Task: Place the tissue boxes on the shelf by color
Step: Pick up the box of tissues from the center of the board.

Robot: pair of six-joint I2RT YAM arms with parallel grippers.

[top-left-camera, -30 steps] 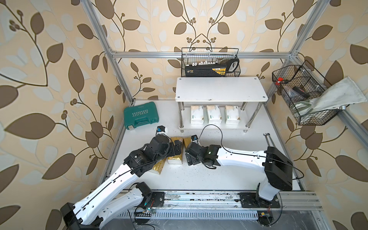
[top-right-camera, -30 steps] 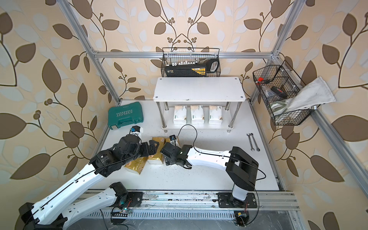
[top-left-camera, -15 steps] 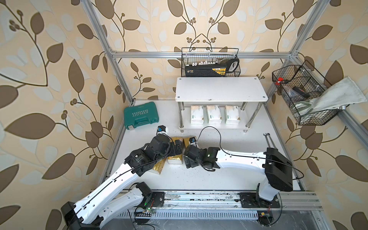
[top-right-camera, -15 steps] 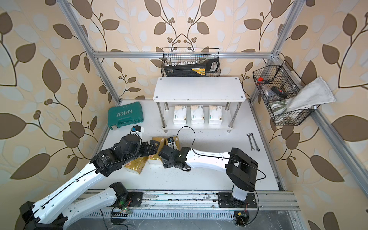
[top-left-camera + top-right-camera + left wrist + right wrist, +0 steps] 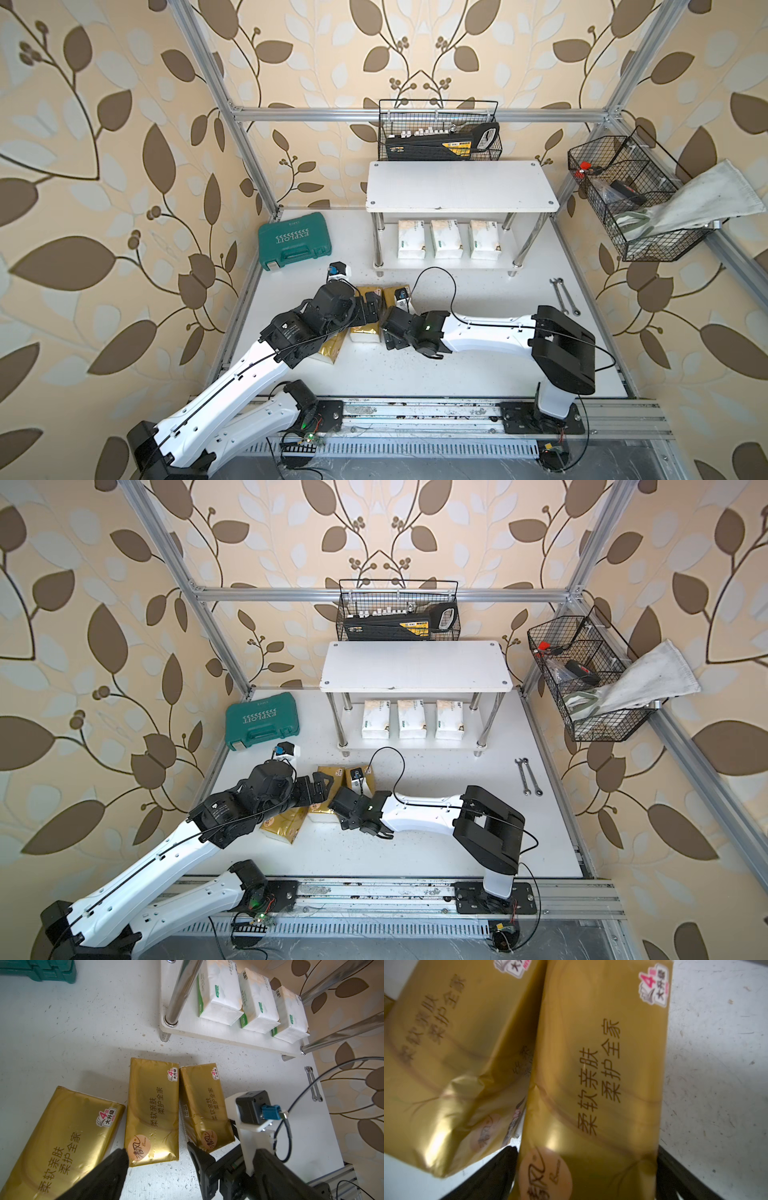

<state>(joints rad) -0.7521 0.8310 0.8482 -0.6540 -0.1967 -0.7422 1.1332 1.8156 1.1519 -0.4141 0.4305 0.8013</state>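
Three gold tissue packs (image 5: 281, 825) lie flat, side by side, at frame centre. Three white-green packs (image 5: 410, 719) sit in a row on the lower board of the white shelf (image 5: 415, 667), upper centre.

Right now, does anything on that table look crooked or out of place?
One gold tissue pack lies skewed, angled away from the other two gold packs, which lie side by side. The white packs sit neatly on the shelf.
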